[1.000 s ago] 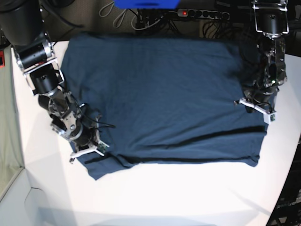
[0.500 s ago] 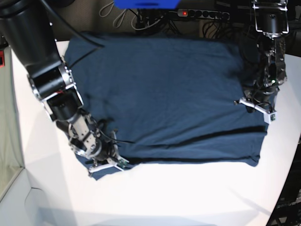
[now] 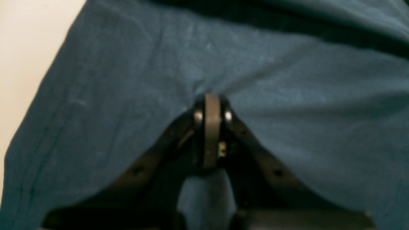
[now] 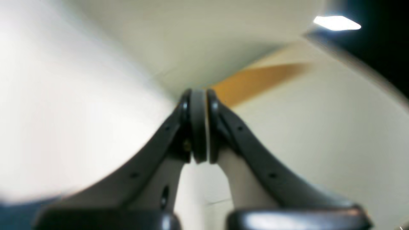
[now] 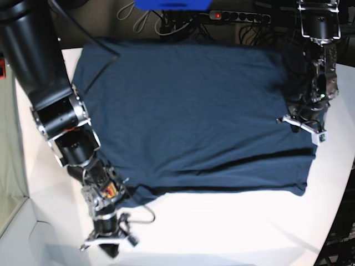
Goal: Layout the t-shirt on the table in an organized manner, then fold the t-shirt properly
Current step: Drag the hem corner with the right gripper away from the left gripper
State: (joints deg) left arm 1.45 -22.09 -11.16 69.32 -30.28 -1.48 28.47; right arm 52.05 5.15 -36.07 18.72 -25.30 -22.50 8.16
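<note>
Shirt [image 5: 188, 116] is lying flat on table [image 5: 222, 227], long axis left-right. Left gripper [image 3: 209, 105] is shut and empty just above the cloth near its edge; right gripper [image 4: 198, 102] is sitting closed and empty, clear of the near hem.

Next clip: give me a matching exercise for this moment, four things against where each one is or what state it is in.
Column one:
1. t-shirt
2. left claw
3. right claw
4. table

Column two:
A. shut over bare white surface, off the cloth
B. white, with a curved edge
C. spread flat, dark navy
D. shut, down at the blue fabric near the shirt's edge

Pairs: 1-C, 2-D, 3-A, 4-B
</note>
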